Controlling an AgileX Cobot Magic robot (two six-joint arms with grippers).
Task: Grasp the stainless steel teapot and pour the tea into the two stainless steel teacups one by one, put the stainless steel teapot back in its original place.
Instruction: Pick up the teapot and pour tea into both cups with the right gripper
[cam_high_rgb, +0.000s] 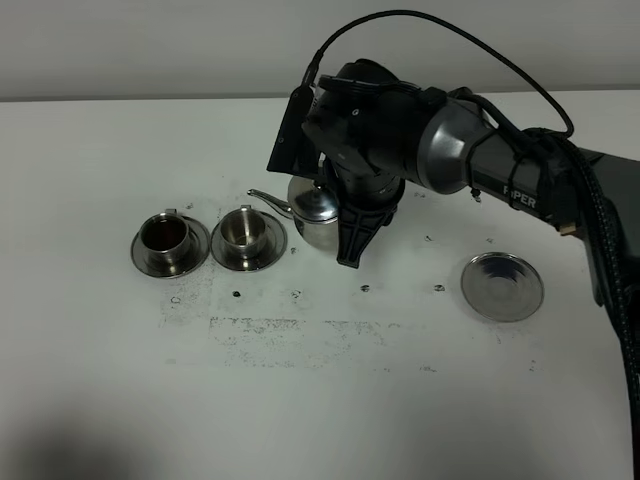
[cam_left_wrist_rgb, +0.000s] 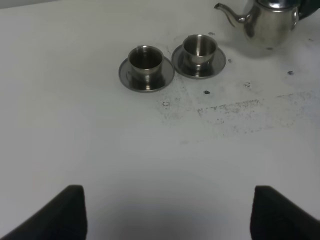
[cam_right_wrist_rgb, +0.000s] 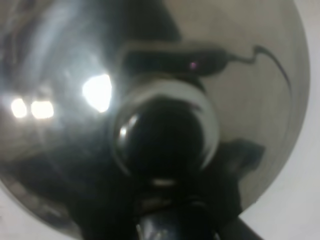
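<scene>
The stainless steel teapot (cam_high_rgb: 312, 212) is seen at the centre of the high view, spout turned left. It is gripped at its handle side by the tightly closed right gripper (cam_high_rgb: 350, 258). Reddish tea (cam_high_rgb: 163, 234) is held in the left teacup (cam_high_rgb: 165, 256). Bare steel is shown inside the right teacup (cam_high_rgb: 245, 232). The left gripper (cam_left_wrist_rgb: 167, 215) is spread wide above the white table (cam_left_wrist_rgb: 150, 150).

The high camera looked steeply down on the white table (cam_high_rgb: 100, 400), far enough off to hold two cups (cam_high_rgb: 163, 236), the teapot (cam_high_rgb: 312, 215) and the right arm (cam_high_rgb: 450, 150) at once. The left wrist camera sat lower and well back, slanting across the table to the same cups and teapot — ground both views shared. The right wrist camera hung close over the teapot's lid (cam_right_wrist_rgb: 165, 135) — blurred, filling its frame.
</scene>
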